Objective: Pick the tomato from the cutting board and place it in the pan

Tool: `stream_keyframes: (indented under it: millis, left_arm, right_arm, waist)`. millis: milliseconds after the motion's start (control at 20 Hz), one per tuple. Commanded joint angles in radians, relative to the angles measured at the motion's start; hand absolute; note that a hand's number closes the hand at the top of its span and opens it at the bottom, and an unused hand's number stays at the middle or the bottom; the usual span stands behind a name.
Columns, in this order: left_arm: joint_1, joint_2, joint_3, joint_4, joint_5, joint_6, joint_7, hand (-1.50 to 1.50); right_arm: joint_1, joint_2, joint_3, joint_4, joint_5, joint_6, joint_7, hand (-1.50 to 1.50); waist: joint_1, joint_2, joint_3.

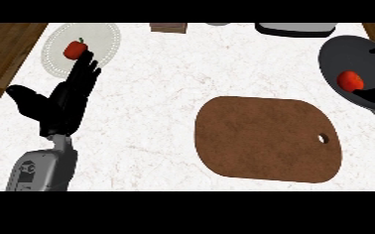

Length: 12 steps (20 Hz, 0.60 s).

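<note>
Two hands show: the right, only its black fingertips at the right edge, and the left hand [61, 105], coming up from the lower left on its grey forearm [45, 167]. It is released: the fingers [84, 73] are straight and hold nothing, and the thumb is spread out to the left. The fingertips reach the near rim of a pale round plate [102, 37], just beside a small red fruit with a green stem [75, 49] that lies on it; whether they touch the fruit cannot be told.

To the right, on the white counter [157, 96], lies a brown cutting board [267, 139] with a small hole near its right end. Beyond it, at the right edge, sits a dark pan [350, 54] — the tomato [350, 81] lies inside it, right beside the right hand's fingertips. A brown box [168, 27] and a grey-and-white object [296, 28] line the far edge.
</note>
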Motion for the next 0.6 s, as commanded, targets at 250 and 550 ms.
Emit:
stream_keyframes:
  millis: [250, 550]
  left_arm:
    - [0.008, 0.008, 0.006, -0.025, -0.002, 0.007, 0.017, 0.0]
    - [0.046, 0.034, 0.051, 0.02, 0.025, -0.025, -0.031, 0.0]
  right_arm:
    - [-0.004, -0.075, -0.2, 0.024, -0.214, 0.154, -0.162, -1.5]
    - [0.032, -0.19, -0.328, 0.067, -0.35, 0.391, -0.188, -1.5]
  waist:
    - [-0.024, -0.008, 0.002]
    - [-0.041, -0.01, 0.0]
